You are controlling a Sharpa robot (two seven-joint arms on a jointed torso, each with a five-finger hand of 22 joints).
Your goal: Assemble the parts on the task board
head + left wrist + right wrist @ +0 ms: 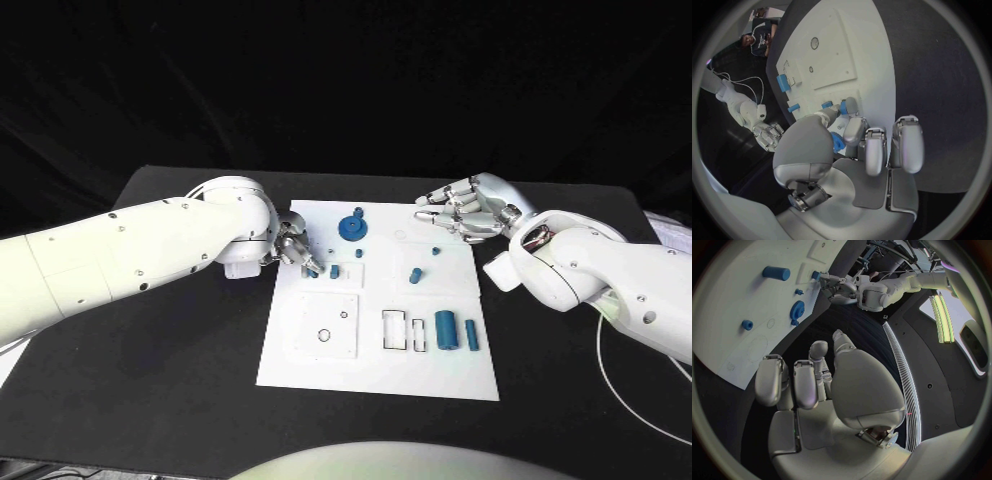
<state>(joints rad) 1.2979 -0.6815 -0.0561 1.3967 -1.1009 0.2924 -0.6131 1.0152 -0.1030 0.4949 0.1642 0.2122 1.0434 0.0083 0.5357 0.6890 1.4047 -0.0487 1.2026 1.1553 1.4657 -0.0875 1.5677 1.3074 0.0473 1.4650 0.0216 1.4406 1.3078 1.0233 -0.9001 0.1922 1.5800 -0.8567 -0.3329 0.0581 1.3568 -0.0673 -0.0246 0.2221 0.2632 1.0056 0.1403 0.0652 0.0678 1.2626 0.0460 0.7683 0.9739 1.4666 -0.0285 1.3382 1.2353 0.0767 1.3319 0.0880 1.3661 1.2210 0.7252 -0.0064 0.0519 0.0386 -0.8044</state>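
Left hand (293, 250) pinches a blue part (313, 268) (fingers down); right hand (464, 210) hovers curled, holding nothing.

A black desk (173, 380) carries everything. A thin white cable (613, 385) loops over its right side. Black cloth (346, 80) hangs behind.

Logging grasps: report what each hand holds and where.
Left hand: fingertips at a small blue part; the hold itself cannot be told. Right hand holds nothing, fingers curled.

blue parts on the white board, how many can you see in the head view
8: a gear at the far end, a small peg, two pieces by the left hand, two mid-board, a pair of cylinders near the right edge; fingers may hide more.
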